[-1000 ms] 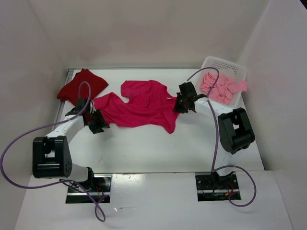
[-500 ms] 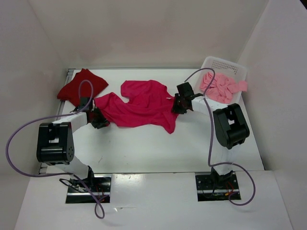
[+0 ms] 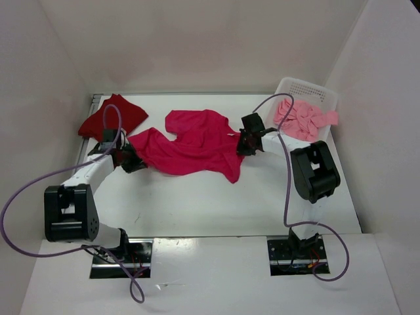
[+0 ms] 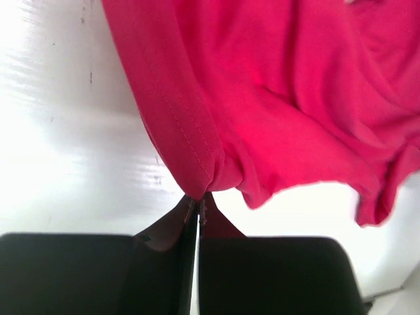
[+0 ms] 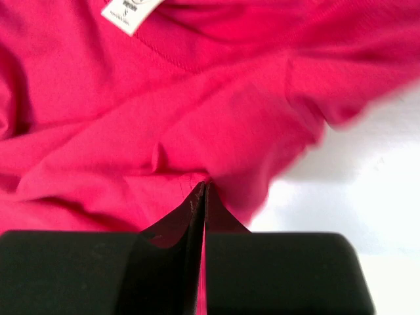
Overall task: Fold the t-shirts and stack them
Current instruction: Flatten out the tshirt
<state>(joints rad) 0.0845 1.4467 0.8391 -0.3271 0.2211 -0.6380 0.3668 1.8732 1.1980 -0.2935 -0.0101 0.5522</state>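
Altogether three t-shirts: one crimson-pink shirt [image 3: 190,147] lies central, its nine o'clock edge pinched by the left gripper [image 3: 134,161] and its three o'clock edge by the right gripper [image 3: 246,143]. One dark red shirt [image 3: 115,117] sits at ten o'clock, and one salmon shirt [image 3: 303,118] in the single basket [image 3: 308,88] at two.

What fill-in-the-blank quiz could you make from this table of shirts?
1. The salmon pink t-shirt sits ____ the white basket.
2. The dark red t-shirt lies at the table's far ____ corner.
3. The left gripper and right gripper are both ____ on the crimson t-shirt.
4. Its white label shows in the ____ wrist view.
Missing words: in; left; shut; right.
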